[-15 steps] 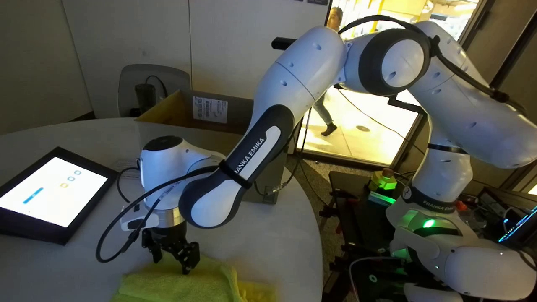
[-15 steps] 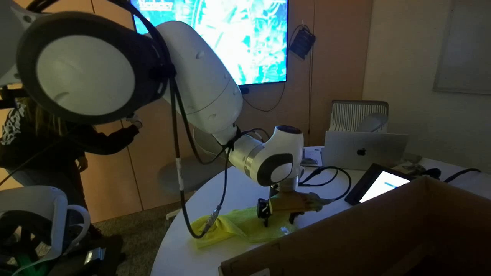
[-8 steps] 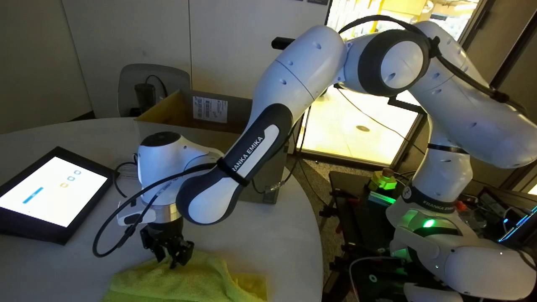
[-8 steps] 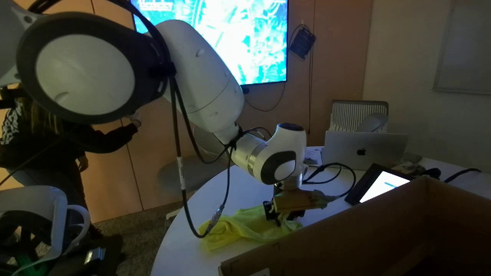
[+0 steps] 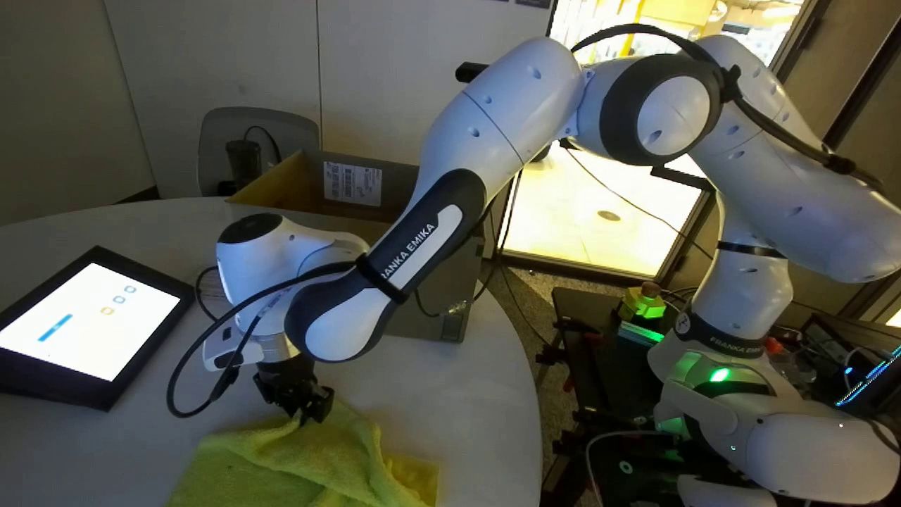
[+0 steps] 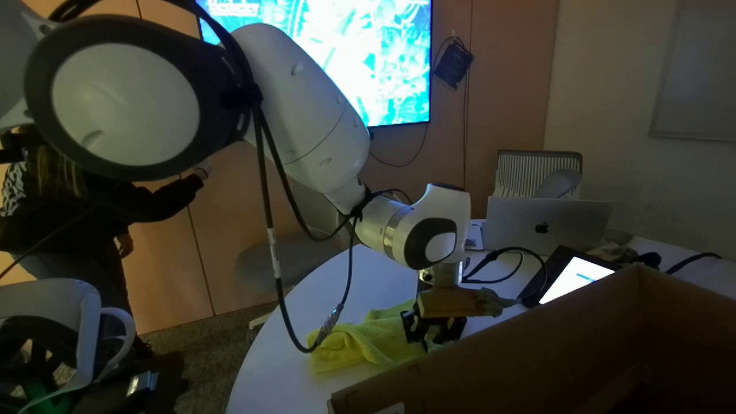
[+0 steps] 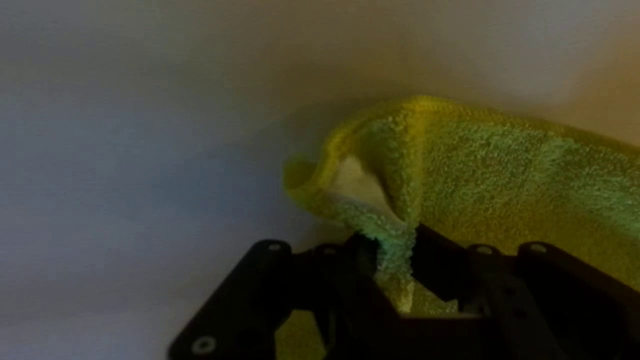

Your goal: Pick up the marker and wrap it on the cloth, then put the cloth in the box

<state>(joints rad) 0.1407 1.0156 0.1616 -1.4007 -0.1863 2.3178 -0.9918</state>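
The yellow-green cloth (image 5: pixel 246 461) lies bunched and folded on the table in both exterior views. My gripper (image 7: pixel 394 255) points down over its edge, and in the wrist view a narrow fold of cloth (image 7: pixel 510 175) is pinched between the two black fingers (image 7: pixel 440 262). The jaws are shut on that fold, near a corner with a small loop of edge standing out. In an exterior view the gripper (image 5: pixel 307 415) pulls up a ridge of the fabric. The brown cardboard box (image 6: pixel 517 345) stands on the table close to the gripper. The marker is hidden or out of view.
A tablet with a lit screen (image 5: pixel 91 320) rests on the table (image 5: pixel 486 394). A silver laptop (image 6: pixel 546 224) stands open farther along. The box's near wall (image 6: pixel 460 368) rises right beside the gripper, and arm cables (image 5: pixel 176 373) hang around the wrist.
The jaws have gone from open to shut on the cloth. The gripper has moved a little towards the box, and the cloth has been drawn along and bunched up.
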